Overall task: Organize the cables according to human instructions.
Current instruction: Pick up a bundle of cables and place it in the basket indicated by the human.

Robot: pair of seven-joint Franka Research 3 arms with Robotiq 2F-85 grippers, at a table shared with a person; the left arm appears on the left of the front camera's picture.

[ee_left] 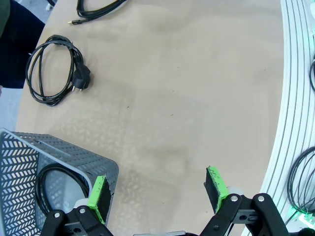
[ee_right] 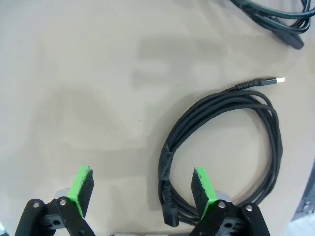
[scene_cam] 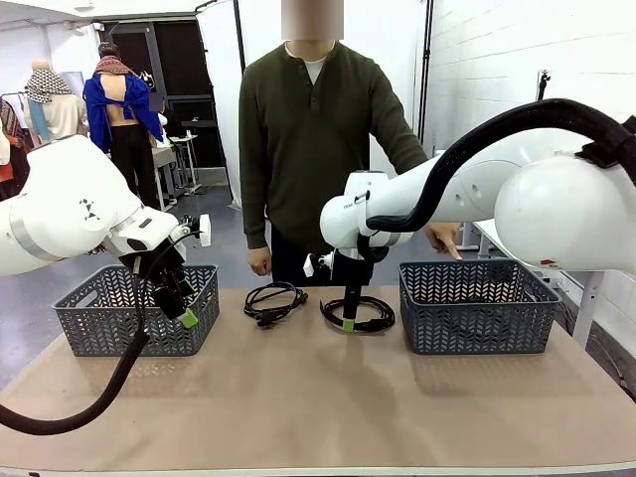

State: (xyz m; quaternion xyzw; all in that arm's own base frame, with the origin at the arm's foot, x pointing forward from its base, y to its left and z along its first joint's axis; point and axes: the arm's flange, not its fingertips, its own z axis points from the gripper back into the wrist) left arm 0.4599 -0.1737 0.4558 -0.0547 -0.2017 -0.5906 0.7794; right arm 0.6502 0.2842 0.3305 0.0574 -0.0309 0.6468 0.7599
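Two coiled black cables lie on the table's far side: one with a chunky plug (scene_cam: 273,301) (ee_left: 54,71), and one with a USB tip (scene_cam: 360,315) (ee_right: 221,147). My right gripper (scene_cam: 350,320) (ee_right: 141,187) hangs open just above the USB cable's near-left edge, one pad (ee_right: 202,183) over its strands. Beside the left basket's (scene_cam: 89,323) corner, my left gripper (scene_cam: 185,306) (ee_left: 157,191) is open and holds nothing. Another cable (ee_left: 51,189) lies inside that basket (ee_left: 29,152). The human (scene_cam: 313,139) stands at the far side, one hand (scene_cam: 444,238) pointing down toward the right basket (scene_cam: 477,328).
The two grey mesh baskets stand at the far left and far right of the brown table (scene_cam: 318,397). The table's near half is bare. The person's other hand (scene_cam: 260,261) hangs at the far edge. The plug cable lies left of the USB coil.
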